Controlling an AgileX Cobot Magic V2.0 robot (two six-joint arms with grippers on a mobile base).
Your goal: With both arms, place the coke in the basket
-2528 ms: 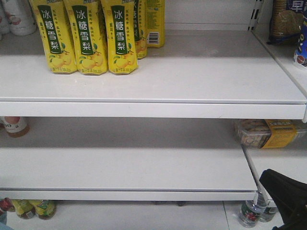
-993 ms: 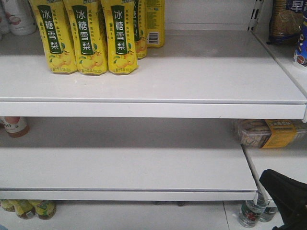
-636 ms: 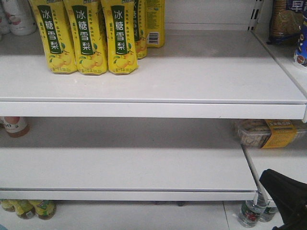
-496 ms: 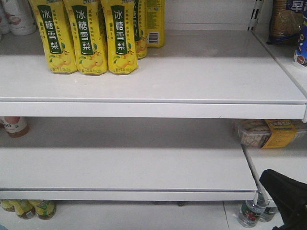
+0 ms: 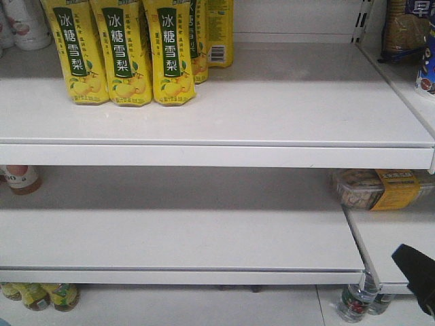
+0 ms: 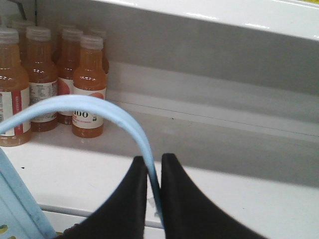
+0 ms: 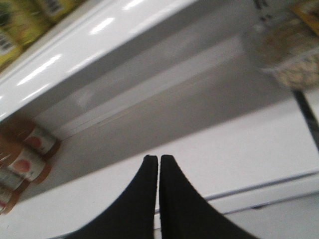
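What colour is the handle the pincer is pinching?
Pale blue. The handle shows best in the left wrist view.

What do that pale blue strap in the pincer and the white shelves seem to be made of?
The basket handle looks like smooth, matte plastic: a thin, evenly coloured band holding its curve. The left pincer pinches it. The shelf is probably painted metal, judging by its thin folded edge and glossy highlights, though I can't be sure.

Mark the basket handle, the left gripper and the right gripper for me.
basket handle (image 6: 75, 102), left wrist view, top of the pale blue arch.
left gripper (image 6: 154, 164), left wrist view, between fingertips shut on the handle.
right gripper (image 7: 159, 160), right wrist view, between its shut fingertips.
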